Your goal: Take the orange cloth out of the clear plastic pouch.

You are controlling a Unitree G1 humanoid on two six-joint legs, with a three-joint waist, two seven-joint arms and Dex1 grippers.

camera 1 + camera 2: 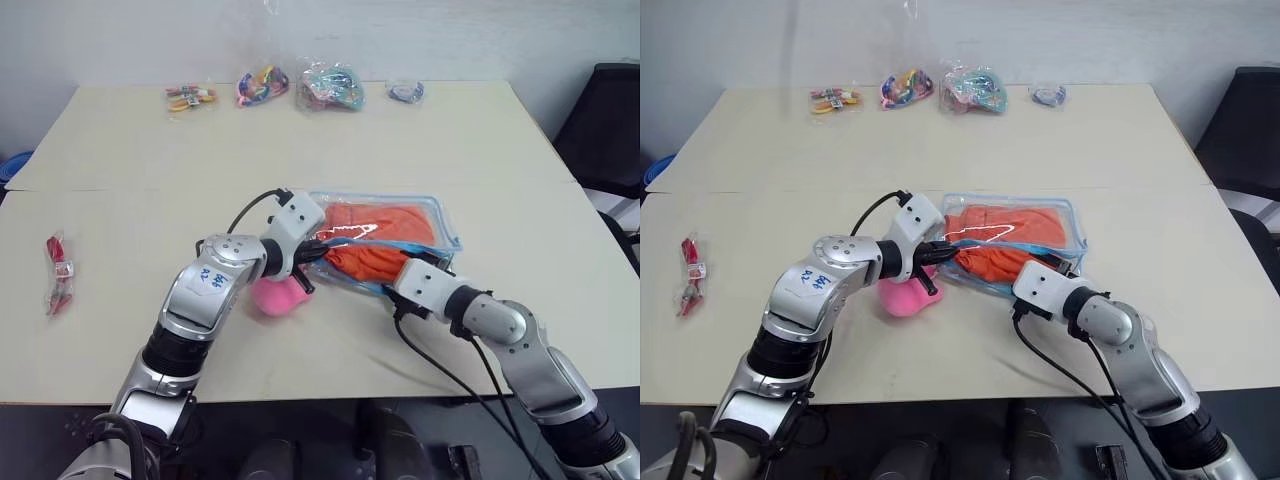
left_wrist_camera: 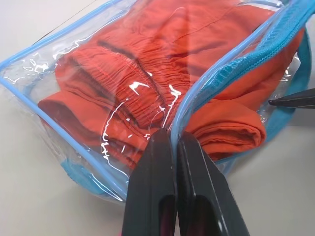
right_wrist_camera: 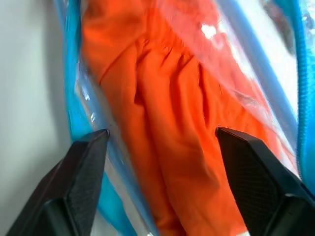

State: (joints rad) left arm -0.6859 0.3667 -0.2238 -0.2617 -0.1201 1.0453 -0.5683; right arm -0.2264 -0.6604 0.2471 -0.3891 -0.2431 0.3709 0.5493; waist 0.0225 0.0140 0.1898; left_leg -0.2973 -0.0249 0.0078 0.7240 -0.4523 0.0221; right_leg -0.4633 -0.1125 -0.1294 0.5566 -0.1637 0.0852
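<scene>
Left wrist view: left gripper (image 2: 174, 140) is pinched tight on the blue-trimmed mouth edge of the clear plastic pouch (image 1: 440, 213). Right gripper (image 3: 162, 142) stands wide, holding nothing, with the orange cloth (image 3: 167, 128) between its fingers, seemingly at the opening. Risk: closing may catch plastic along with cloth, dragging the whole pouch; the left pinch may slip.

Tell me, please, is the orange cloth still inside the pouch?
Mostly inside: the cloth lies under the pouch's clear plastic, with one fold bulging out of the opened edge toward the right hand.
</scene>
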